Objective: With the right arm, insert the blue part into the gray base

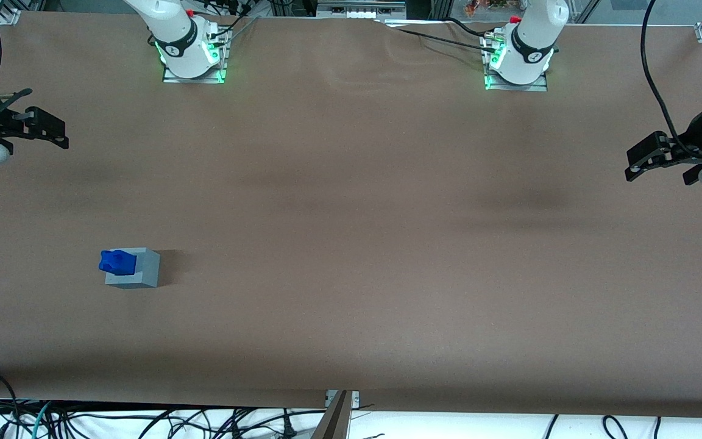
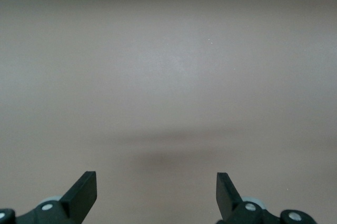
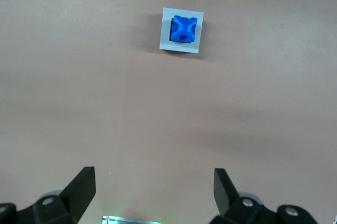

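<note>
The blue part (image 1: 118, 262) sits in the recess in the top of the gray base (image 1: 147, 272), its bumpy top sticking up above it. The base stands on the brown table toward the working arm's end. In the right wrist view the blue part (image 3: 184, 28) fills less than half of the gray base's (image 3: 165, 43) top. My right gripper (image 1: 52, 129) hangs open and empty, well apart from the base and farther from the front camera than it. Its open fingers (image 3: 81, 184) frame bare table in the right wrist view, with the gripper (image 3: 155, 183) well clear of the block.
The working arm's green-lit mounting plate (image 1: 194, 74) is at the table's back edge and also shows in the right wrist view (image 3: 129, 220). Loose cables (image 1: 144, 421) lie along the front edge. The brown table (image 1: 351, 244) spreads wide around the base.
</note>
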